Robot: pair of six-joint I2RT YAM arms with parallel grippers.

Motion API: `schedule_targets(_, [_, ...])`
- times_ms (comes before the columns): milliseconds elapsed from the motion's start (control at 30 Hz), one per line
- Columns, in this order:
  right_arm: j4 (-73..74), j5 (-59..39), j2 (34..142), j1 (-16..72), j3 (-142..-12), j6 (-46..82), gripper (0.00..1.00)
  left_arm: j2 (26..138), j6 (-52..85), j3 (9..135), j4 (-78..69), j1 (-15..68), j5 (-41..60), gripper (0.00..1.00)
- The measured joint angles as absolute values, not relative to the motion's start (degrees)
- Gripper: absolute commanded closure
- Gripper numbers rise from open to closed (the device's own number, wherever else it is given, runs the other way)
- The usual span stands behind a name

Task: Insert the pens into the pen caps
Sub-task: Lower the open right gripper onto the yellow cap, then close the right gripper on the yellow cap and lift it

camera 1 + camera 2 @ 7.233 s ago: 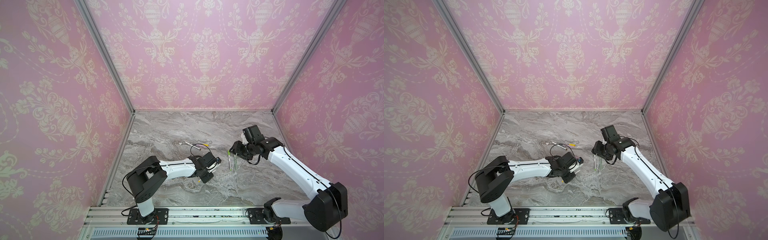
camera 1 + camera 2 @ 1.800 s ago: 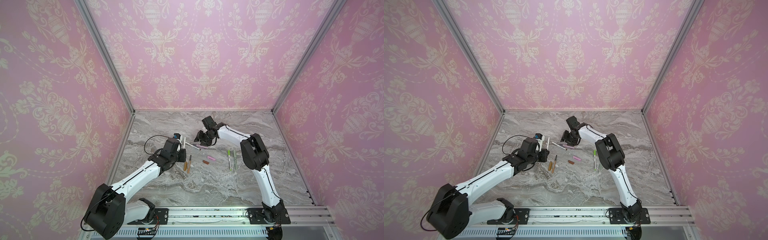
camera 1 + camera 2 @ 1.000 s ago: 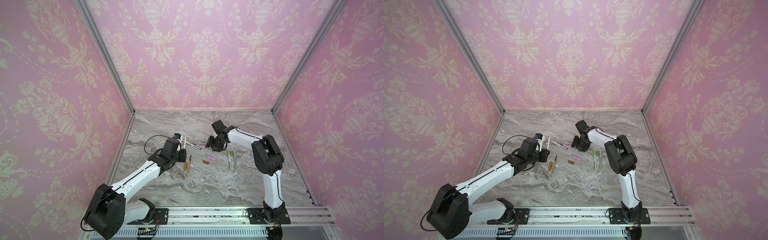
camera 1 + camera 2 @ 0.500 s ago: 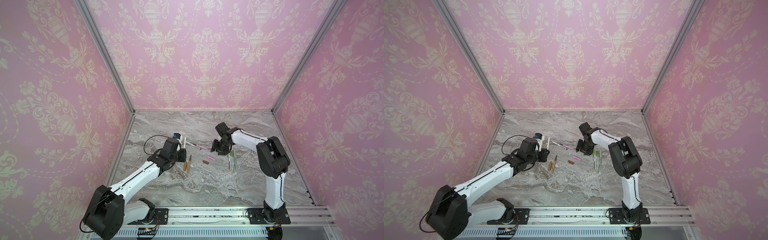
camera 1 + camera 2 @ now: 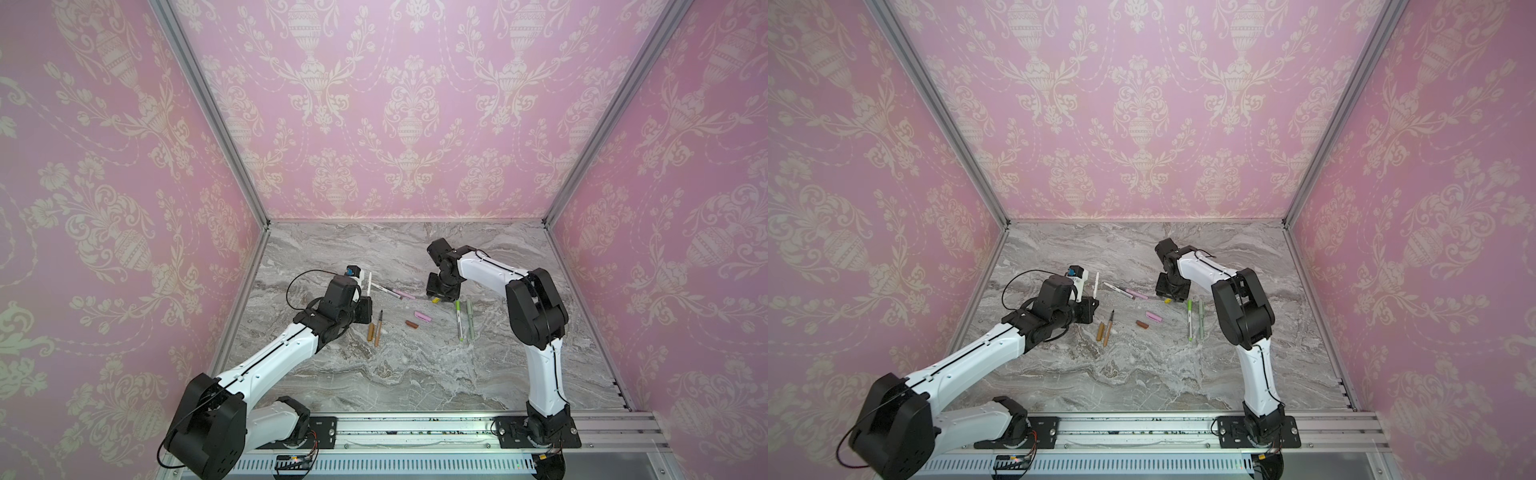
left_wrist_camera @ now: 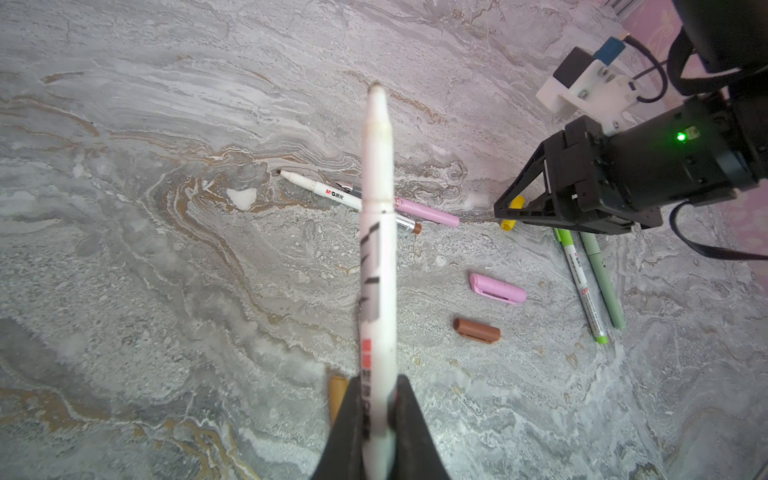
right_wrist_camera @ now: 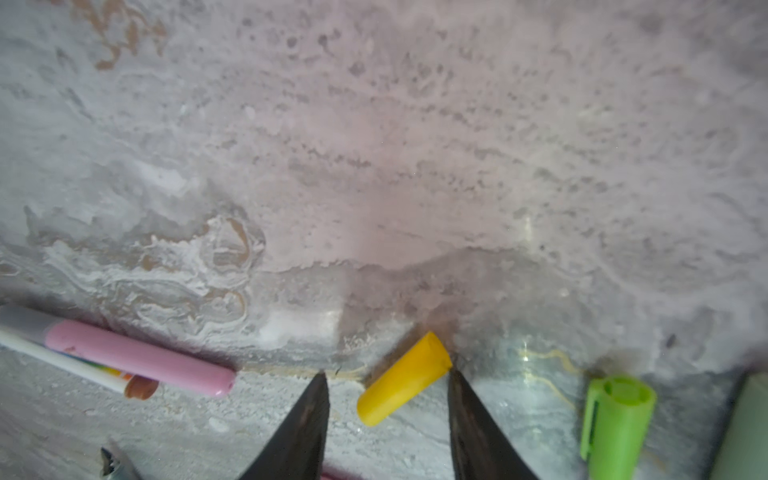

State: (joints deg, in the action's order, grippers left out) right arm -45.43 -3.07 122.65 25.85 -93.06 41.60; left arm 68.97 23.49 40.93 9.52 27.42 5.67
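Yellow plastic is the thing to follow: a short yellow cap (image 7: 405, 380) lies flat on the grey marble table (image 5: 415, 374), right of centre in both top views and directly under the right gripper (image 7: 386, 372). That gripper points down at the table with its two dark fingers standing apart, gripping nothing, and the cap sits in the gap between them. The cap's long axis runs on a slant across that gap, neither in line with the fingers nor square to them. Its flat-cut end is touching, or all but touching, one fingertip, while its rounded end stops short of the other. Closing on it as it lies would probably swivel the cap before it is held, so the slant is what the pick-up depends on. The right arm is plainly the nearer one. The left gripper (image 6: 377, 378) is well apart on the left side of the table, clamped shut on a white pen (image 6: 376, 208) near one end, with the bare tip pointing away from the fingers, uncapped. The colour of the gripped end is hidden. Just beside the yellow cap are a bright green capped pen (image 6: 582, 286) and a sage green pen (image 6: 602, 282), lying side by side. A pink pen (image 6: 428, 212) lies crossed with a white, brown-ended pen (image 6: 332, 195) on the cap's other side. A pink cap (image 6: 496, 289) and a brown cap (image 6: 476, 330) lie loose near the middle.
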Motion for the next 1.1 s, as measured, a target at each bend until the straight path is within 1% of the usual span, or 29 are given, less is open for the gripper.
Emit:
schedule_targets(200, [-49.8, 0.5, 125.4, 26.9, -97.5, 40.5, 0.64, 69.0, 23.5, 40.9, 9.5, 27.4, 5.7, 1.0])
schedule_targets(367, [-53.7, 3.9, 127.8, 28.2, -101.2, 39.4, 0.77, 69.0, 23.5, 40.9, 9.5, 27.4, 5.7, 1.0])
schedule_targets(567, [-56.1, 7.8, 129.6, 30.2, -104.2, 38.7, 0.79, 69.0, 23.5, 40.9, 9.5, 27.4, 5.7, 1.0])
schedule_targets(733, [-56.6, 11.5, 129.9, 32.0, -104.4, 38.7, 0.83, 69.0, 23.5, 40.9, 9.5, 27.4, 5.7, 1.0])
schedule_targets(900, [-56.2, 14.9, 129.5, 33.6, -102.9, 39.1, 0.84, 69.0, 23.5, 40.9, 9.5, 27.4, 5.7, 1.0])
schedule_targets(1100, [-54.5, 15.9, 127.7, 34.1, -99.7, 40.8, 0.85, 68.0, 23.5, 40.9, 9.5, 27.4, 5.7, 1.0])
